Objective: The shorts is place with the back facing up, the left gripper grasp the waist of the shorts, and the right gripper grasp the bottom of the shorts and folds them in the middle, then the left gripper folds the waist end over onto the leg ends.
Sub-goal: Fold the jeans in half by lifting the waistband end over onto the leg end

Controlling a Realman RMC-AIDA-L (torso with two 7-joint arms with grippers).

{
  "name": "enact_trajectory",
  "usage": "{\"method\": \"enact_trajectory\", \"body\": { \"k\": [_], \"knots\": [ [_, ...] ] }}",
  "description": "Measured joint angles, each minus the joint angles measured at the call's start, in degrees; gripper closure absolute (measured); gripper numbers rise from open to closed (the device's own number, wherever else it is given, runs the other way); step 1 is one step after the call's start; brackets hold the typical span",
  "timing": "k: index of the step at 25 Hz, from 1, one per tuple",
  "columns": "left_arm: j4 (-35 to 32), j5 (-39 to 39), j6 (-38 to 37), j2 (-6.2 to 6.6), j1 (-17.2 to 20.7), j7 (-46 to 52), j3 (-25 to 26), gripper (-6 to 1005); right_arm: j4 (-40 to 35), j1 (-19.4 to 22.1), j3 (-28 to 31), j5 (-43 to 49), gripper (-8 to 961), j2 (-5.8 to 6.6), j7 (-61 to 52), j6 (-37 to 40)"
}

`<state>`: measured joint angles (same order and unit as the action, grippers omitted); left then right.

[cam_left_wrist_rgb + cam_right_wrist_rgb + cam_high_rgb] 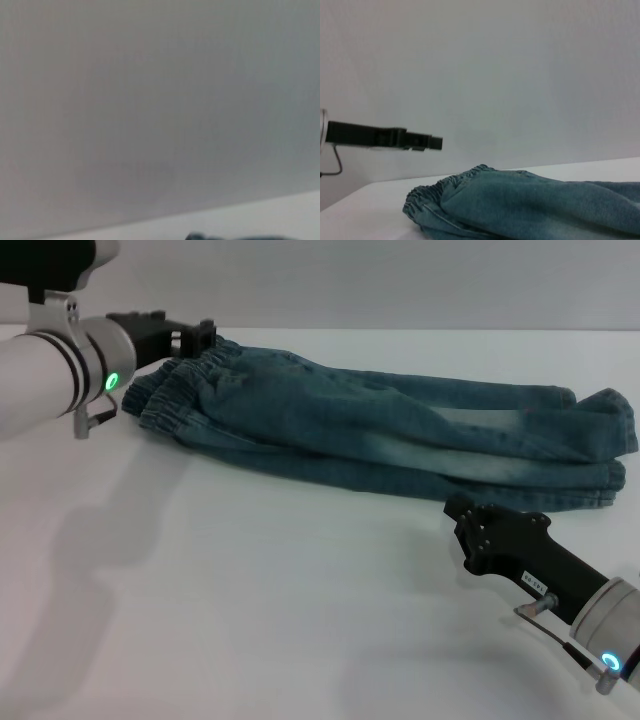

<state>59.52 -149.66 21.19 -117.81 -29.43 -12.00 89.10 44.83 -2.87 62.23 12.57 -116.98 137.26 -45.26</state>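
A plain white table [250,600] is sitting in front of a bare grey wall [495,65]. The blue denim shorts [400,435] are lying across the far side of it, with the stretchy waist [175,390] at the left and the leg ends [600,440] at the right. They are looking long and narrow, with layers lying on top of each other, so the first fold down the middle is looking done. The waist is not lying on the leg ends yet, so that last fold is looking like the job that is left.

The left gripper [205,336] is hanging in the air just above the far edge of the waist, and I cannot tell if it is open or shut. It is not looking like it is holding the cloth. The right gripper [468,512] is waiting near the right side, just in front of the shorts and holding nothing, and I cannot tell its state either
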Motion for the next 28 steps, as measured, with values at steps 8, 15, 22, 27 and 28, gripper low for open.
{"method": "enact_trajectory", "body": {
  "k": [8,15,22,27,28],
  "knots": [
    [1.01,-5.04,12.97,-0.03,0.73,0.12,6.02,295,-0.02,-0.06,-0.09,0.05,953,0.0,-0.03,0.01],
    [-0.48,-6.51,17.23,-0.02,0.51,0.33,9.29,200,-0.12,-0.9,-0.09,0.09,953,0.0,-0.06,0.03],
    [-1.48,-6.21,17.96,-0.1,-0.23,0.02,9.25,201,-0.24,-1.58,-0.17,0.09,953,0.0,-0.07,0.41],
    [-2.63,-6.05,18.25,-0.16,-1.6,0.26,9.3,200,-0.37,-1.9,0.08,0.09,953,0.01,-0.07,0.45],
    [-3.14,-6.03,18.33,-0.16,-2.01,0.26,9.35,201,-0.48,-2.18,0.09,0.09,954,0.05,-0.07,0.45]
  ]
}}
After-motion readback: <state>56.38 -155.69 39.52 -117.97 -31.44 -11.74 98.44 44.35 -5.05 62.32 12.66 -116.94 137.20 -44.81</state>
